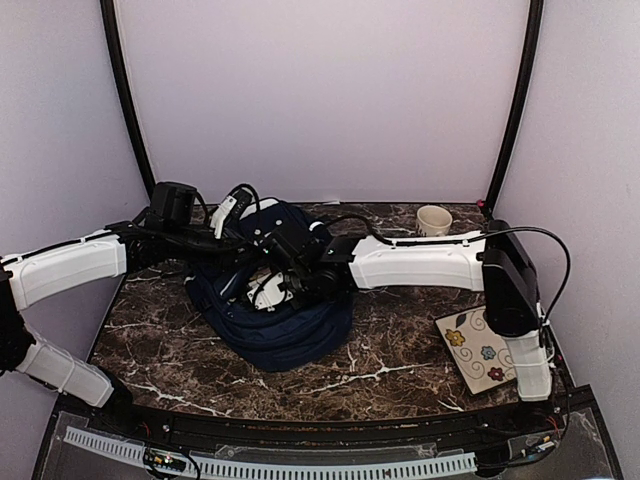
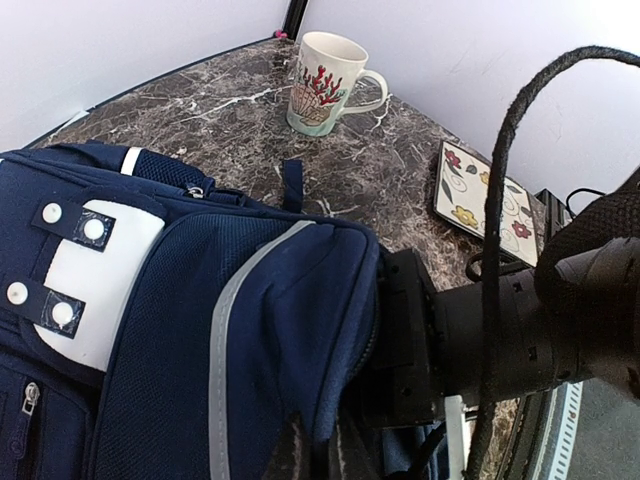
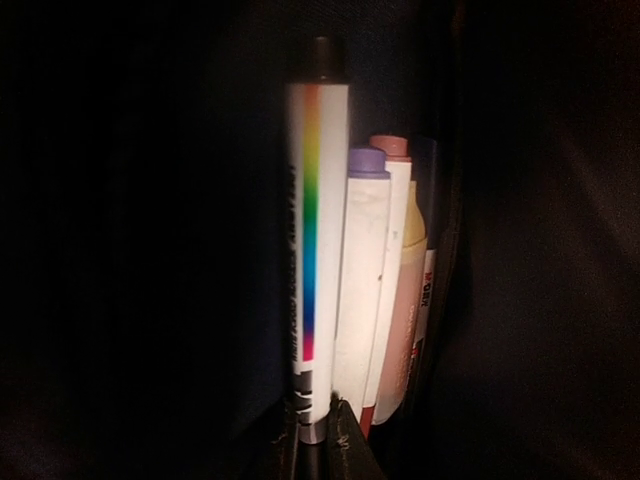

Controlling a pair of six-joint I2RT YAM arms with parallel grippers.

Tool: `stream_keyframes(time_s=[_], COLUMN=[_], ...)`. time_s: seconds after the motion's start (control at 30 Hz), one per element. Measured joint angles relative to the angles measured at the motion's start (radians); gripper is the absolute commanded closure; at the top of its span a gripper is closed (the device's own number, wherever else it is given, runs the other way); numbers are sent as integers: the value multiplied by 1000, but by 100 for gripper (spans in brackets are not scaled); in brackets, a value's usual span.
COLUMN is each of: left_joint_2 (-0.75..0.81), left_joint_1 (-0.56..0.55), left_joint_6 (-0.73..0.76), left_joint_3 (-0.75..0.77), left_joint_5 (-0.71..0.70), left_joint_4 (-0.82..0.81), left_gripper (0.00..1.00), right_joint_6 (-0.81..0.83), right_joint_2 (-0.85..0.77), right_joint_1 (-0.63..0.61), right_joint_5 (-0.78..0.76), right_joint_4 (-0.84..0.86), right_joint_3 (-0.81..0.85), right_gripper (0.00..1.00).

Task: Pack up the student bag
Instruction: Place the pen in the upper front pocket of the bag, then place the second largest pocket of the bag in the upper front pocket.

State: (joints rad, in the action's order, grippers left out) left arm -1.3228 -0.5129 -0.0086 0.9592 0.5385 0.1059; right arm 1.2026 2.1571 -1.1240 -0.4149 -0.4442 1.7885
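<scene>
— Where to look for the student bag (image 1: 290,345), that large navy blue fabric backpack with the thin white stripe?

— Mid-table, slumped on the dark marble-patterned tabletop (image 1: 400,335), between the two arms, opening on the right arm's side.

— Why clamp the left gripper (image 2: 312,452) on the rim?

— To hold the mouth up, by the look of it. Fingers (image 2: 288,458) narrow, pinched on a fold of navy fabric at the edge of the opening. Likely meant to prevent sagging over the other wrist.

— And the right gripper (image 3: 312,440)?

— Deep inside, in the dark. Narrow too, apparently nipping the grey tail of a white marker (image 3: 318,250) with a rainbow stripe down its barrel and a dark cap. Hard to say whether gripped firmly or about to be let go.

— Why held by the tail?

— Probably to slide it in cap first, parallel to the pale markers (image 3: 385,280) with purple, pink and yellow tops, just beside, touching or nearly so. Tidy stacking in one narrow pocket.

— Anything left to pack?

— Perhaps the cream ceramic mug (image 2: 320,85) with a red coral print, at the far edge, and the square white tile (image 2: 480,195) with painted flowers, near the right arm's base. Both well apart from the bag. Only a guess.
</scene>
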Motion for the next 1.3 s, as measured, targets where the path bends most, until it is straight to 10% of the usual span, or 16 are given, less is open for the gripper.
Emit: stream_keyframes(time_s=[0.67, 1.3], left_joint_2=[-7, -6], left_joint_1=[11, 11], left_joint_6=[1, 23], left_joint_3=[0, 0], left_joint_5=[-15, -48], left_joint_4=[-6, -6], left_gripper=[100, 100], right_joint_6=[-28, -316], right_joint_2=[-26, -468], right_joint_1=[24, 41], right_joint_5=[-113, 126], right_joint_4=[303, -76], right_joint_3=[-147, -541], right_gripper=[66, 64])
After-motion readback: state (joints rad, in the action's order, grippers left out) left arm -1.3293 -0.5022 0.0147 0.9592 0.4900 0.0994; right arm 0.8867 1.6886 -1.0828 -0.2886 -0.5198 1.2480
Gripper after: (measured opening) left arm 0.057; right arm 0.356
